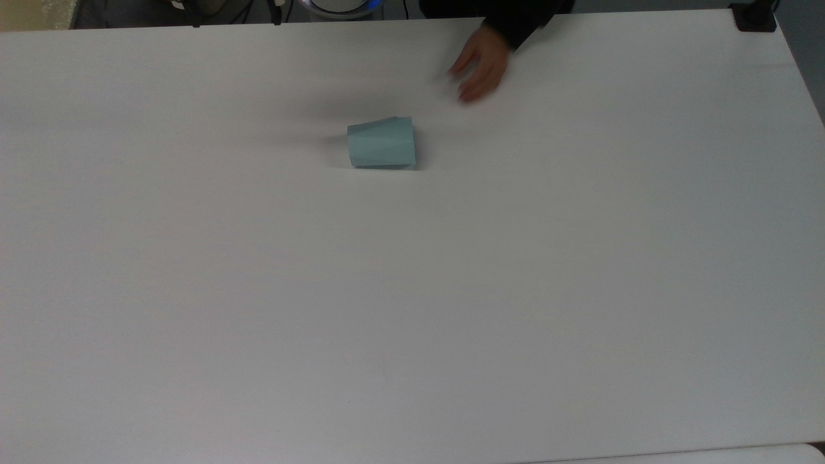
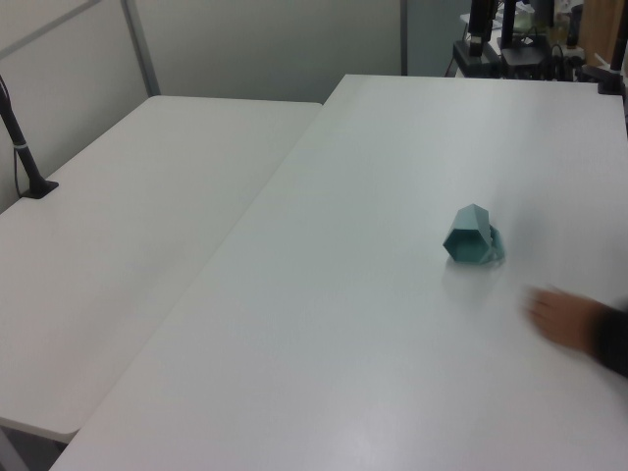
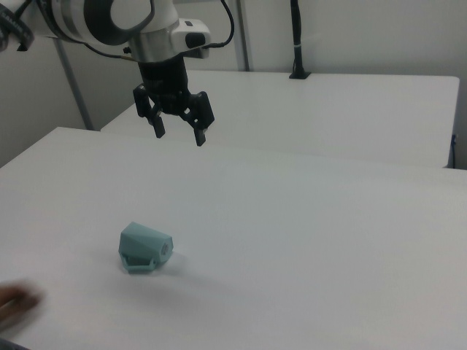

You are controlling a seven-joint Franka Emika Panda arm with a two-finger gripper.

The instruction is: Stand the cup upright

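Note:
The pale teal faceted cup (image 1: 381, 143) lies on its side on the white table (image 1: 412, 309), its wider end toward the top view's right. In the left view the cup (image 2: 473, 236) shows its polygonal mouth to the camera. In the right view the cup (image 3: 144, 249) rests at the lower left with its narrower end toward the camera. My gripper (image 3: 179, 138) hangs open and empty well above the table, in front of the cup and a little to the right view's right of it.
A person's hand (image 1: 480, 67) in a dark sleeve hovers over the table near the cup, blurred, also low in the left view (image 2: 569, 319). A second white table (image 2: 128, 245) adjoins this one. A black clamp (image 1: 754, 16) sits at a far corner.

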